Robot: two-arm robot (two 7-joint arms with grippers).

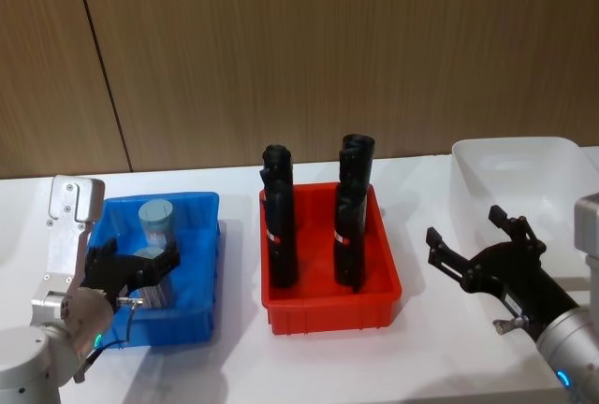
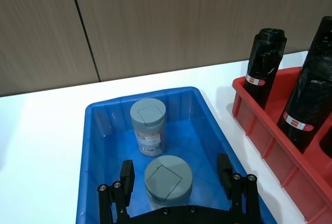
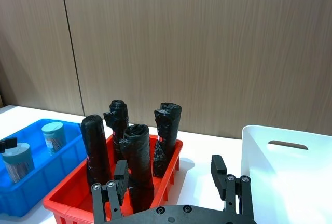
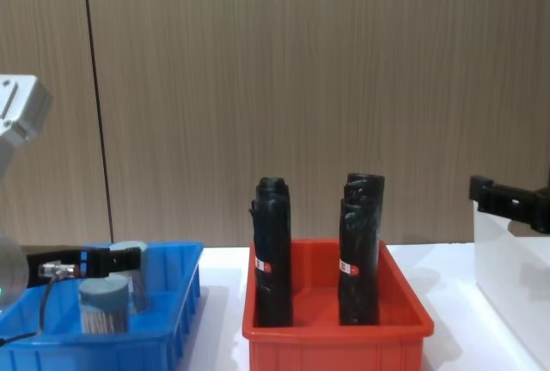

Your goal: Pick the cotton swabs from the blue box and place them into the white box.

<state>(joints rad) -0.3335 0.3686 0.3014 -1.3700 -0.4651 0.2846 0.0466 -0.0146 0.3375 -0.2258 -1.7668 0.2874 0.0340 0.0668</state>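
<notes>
Standing in the blue box (image 2: 91, 146) are two clear, pale-lidded cotton swabs (image 2: 149, 128).

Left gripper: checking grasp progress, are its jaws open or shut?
Open. The left gripper has its jaws apart, flanking the nearer cotton swabs jar in the blue box.

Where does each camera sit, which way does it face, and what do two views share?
Head: high, looking forward and down on blue box, red bin, white box; left gripper and right gripper show.
Chest: low, looking level across the table; grippers at both edges.
Left wrist: over its open jaws, facing the nearer cotton swabs jar.
Right wrist: over its open jaws, facing the black rolls.
Shared: both wrist views show the red bin.
</notes>
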